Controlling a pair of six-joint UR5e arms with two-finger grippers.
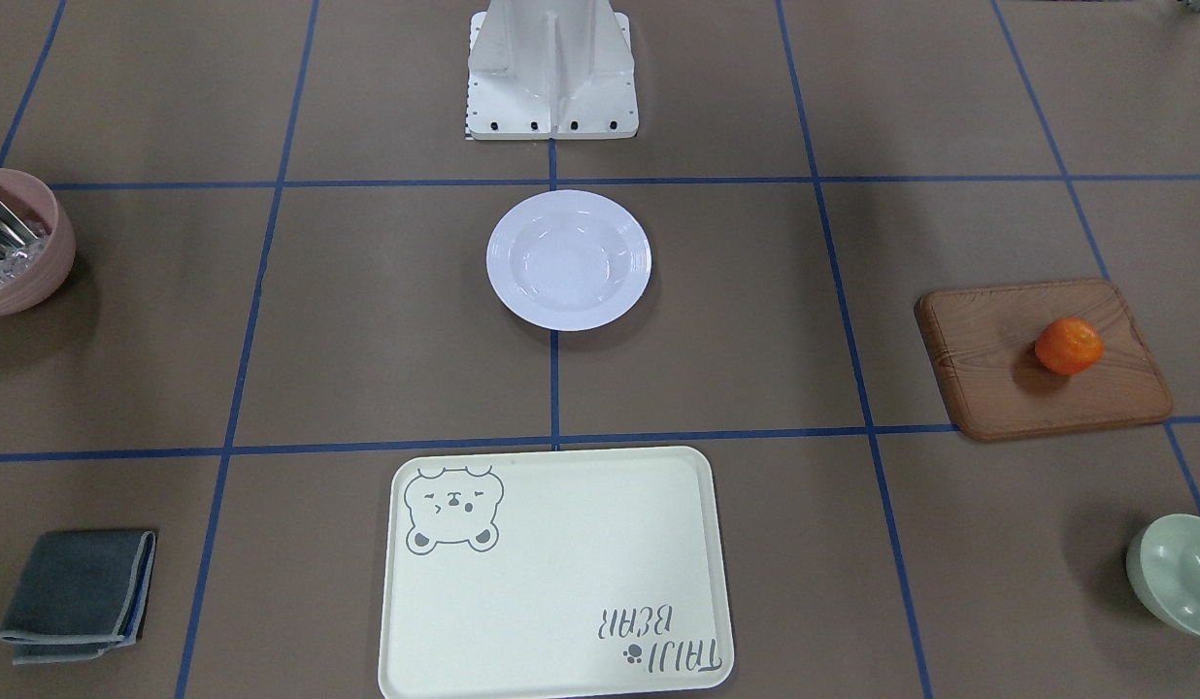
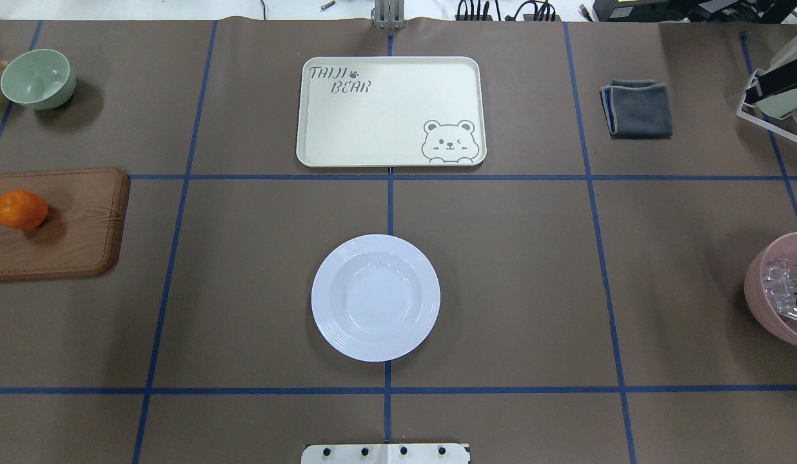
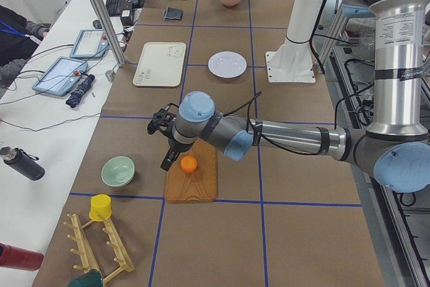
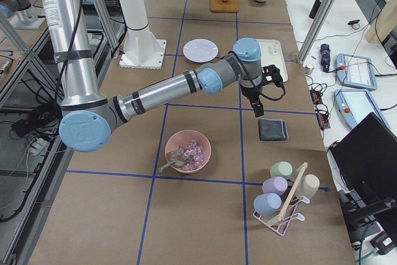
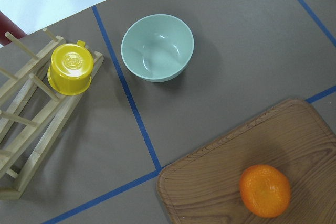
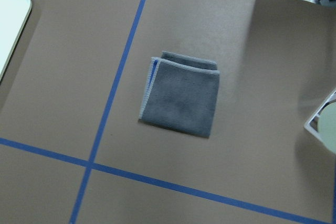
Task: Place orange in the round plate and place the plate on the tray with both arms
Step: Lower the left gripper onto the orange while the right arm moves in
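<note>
Front-facing view: the glossy white round plate [image 1: 568, 260] sits mid-table, just ahead of the robot's base. The large cream-yellow rectangular plastic tray [image 1: 581, 553] lies apart from it, across a blue tape line. The small bright orange [image 1: 1068, 346] rests on the brown wooden board [image 1: 988, 379], well off toward the robot's left. A pink bowl [image 1: 37, 262], a folded grey cloth [image 1: 76, 594] and a pale green bowl [image 1: 1178, 573] sit near the edges.

Overhead: round plate central, tray beyond it, orange on the wooden board at far left.

Exterior left: the near arm reaches out and the left gripper [image 3: 165, 162] hangs fingers-down, high above the table; the orange lies free on the board. How wide the fingers stand, I cannot tell.

Exterior right: the right gripper [image 4: 257, 111] hovers near the grey cloth; its opening cannot be told either.

Left wrist: orange near the board's middle, green bowl beyond, a yellow cup [image 5: 70, 69] on a wooden rack [image 5: 26, 129].

Right wrist: grey cloth in the centre, tray corner at the left edge.
</note>
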